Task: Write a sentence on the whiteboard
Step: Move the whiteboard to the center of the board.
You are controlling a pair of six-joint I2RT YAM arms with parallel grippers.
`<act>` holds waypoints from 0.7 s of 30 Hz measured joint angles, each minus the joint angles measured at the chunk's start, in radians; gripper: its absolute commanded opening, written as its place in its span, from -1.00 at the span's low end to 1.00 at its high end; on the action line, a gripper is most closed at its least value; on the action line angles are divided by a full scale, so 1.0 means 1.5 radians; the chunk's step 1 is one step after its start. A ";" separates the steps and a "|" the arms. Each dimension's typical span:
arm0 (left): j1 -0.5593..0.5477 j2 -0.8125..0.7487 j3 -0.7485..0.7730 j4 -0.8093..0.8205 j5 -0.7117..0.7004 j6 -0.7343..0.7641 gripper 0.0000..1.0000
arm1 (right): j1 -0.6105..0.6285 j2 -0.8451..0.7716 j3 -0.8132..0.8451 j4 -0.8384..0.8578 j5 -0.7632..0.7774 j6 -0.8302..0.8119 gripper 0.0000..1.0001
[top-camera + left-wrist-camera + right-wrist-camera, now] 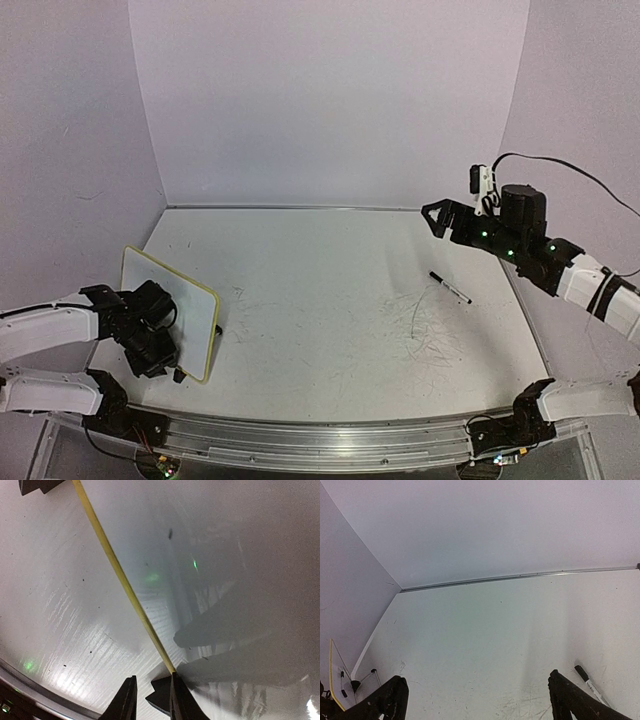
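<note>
The whiteboard (170, 300) stands tilted at the near left of the table, with a pale yellow rim (115, 565) and a blank face (240, 555). No lettering of the sentence shows on it. My left gripper (165, 365) is at the board's near lower corner. In the left wrist view my left gripper (152, 687) is narrowly open. The rim meets the right finger, a black foot (161, 695) sits between the fingers, and a gap shows beside the left finger. My right gripper (432, 215) is wide open and empty, raised at the far right. The right wrist view also shows my right gripper (476, 680).
A black-capped marker (450, 287) lies on the table at the right, below my right arm, and also shows in the right wrist view (590, 682). Faint grey scribble marks (425, 330) cover the table near it. The board also shows at the far left in the right wrist view (335, 675).
</note>
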 measured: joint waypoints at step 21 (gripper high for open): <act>-0.039 0.042 0.018 -0.003 -0.019 -0.006 -0.48 | 0.307 0.323 0.032 0.234 -0.078 0.053 0.95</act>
